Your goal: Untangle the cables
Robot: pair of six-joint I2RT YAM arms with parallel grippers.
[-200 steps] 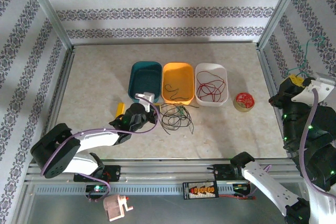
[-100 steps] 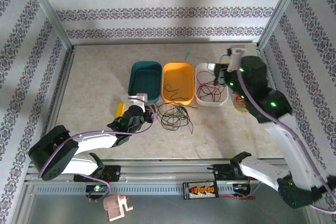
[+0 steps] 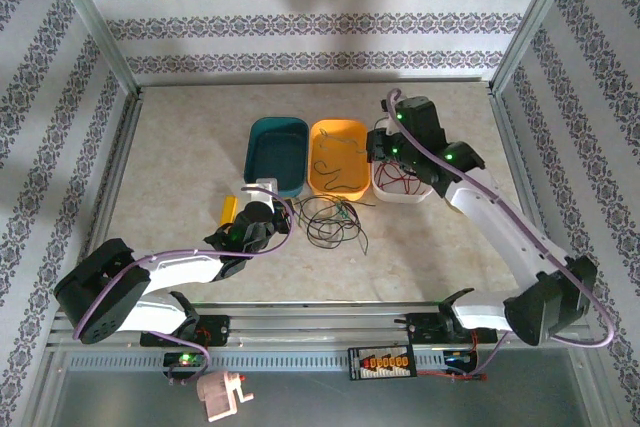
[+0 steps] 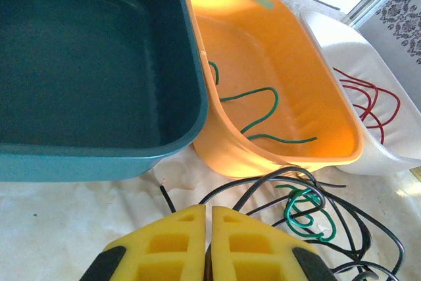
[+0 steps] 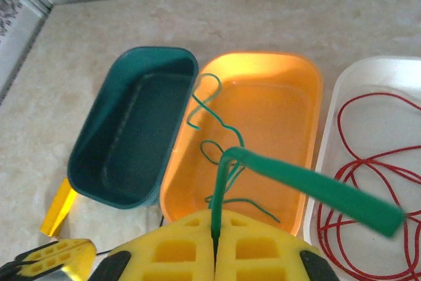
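Right end effector: closing tight on a green cable, which is coming straight up from between the pads.
Green cable's run: its far end is trailing down into the orange tray; its near end is sticking out to the right, towards the white tray.
Left end effector: sitting low at the desk with pads pressed together (whether anything is pinched, I cannot tell).
Nearby: a black tangle is lying just beside it, wrapping a green loop.
Sorted so far: red cables are lying in the white tray; the teal tray is holding nothing.
Risk: the free end is likely springing sideways on release and landing among the reds.
Risk: pulling the tangle is likely dragging everything along, tightening the knot.
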